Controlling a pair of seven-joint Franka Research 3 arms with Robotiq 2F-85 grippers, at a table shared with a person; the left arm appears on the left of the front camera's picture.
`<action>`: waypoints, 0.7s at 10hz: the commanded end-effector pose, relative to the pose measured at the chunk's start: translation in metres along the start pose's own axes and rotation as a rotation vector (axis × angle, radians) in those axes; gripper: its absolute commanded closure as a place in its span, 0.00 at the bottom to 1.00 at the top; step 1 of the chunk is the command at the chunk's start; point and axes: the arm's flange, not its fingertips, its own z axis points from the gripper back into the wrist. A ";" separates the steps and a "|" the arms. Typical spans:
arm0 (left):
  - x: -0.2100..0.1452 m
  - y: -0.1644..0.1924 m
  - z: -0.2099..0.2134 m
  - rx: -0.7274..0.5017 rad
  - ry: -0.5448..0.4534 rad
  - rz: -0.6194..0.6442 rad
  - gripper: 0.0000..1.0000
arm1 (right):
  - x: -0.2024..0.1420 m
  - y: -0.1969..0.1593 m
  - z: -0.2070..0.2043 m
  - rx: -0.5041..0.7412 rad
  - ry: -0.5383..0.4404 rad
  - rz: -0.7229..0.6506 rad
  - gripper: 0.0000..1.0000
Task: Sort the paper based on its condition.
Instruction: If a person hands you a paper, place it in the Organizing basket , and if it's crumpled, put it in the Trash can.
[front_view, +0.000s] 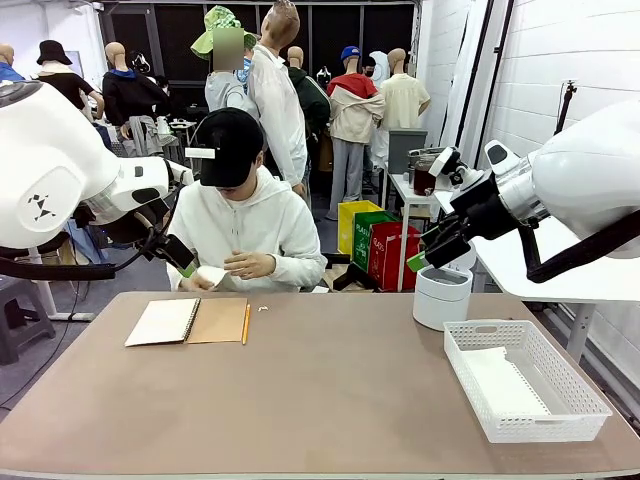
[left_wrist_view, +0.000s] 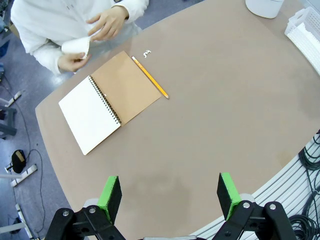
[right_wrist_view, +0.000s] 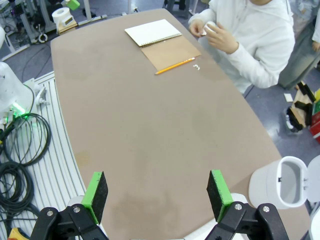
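Observation:
Across the table, the person holds a piece of white paper (front_view: 210, 275) in both hands, curled or crumpled; it also shows as the paper (left_wrist_view: 76, 46) and the paper (right_wrist_view: 207, 27) in the wrist views. A flat white sheet (front_view: 503, 380) lies in the white mesh basket (front_view: 590, 405) at the front right. My left gripper (front_view: 180, 262) hangs above the far left of the table; in its own view the left gripper (left_wrist_view: 169, 197) is open and holds nothing. High at the right, my right gripper (front_view: 420, 262) is likewise open and bare, as the right gripper (right_wrist_view: 157, 195) shows in its wrist view.
An open spiral notebook (front_view: 190, 320) with a brown cover lies at the far left, a yellow pencil (front_view: 245, 323) beside it and a tiny white scrap (front_view: 263, 308) nearby. A white cylindrical bin (front_view: 441, 296) stands behind the basket. The brown tabletop (front_view: 320, 400) is bare in the middle.

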 end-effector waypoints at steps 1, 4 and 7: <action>-0.001 0.001 0.000 -0.001 0.000 0.001 0.00 | 0.000 0.000 0.000 0.001 0.002 0.008 0.00; -0.001 0.001 0.000 -0.001 0.000 0.001 0.00 | 0.000 0.000 0.000 0.001 0.002 0.008 0.00; -0.001 0.001 0.000 -0.001 0.000 0.001 0.00 | 0.000 0.000 0.000 0.001 0.002 0.008 0.00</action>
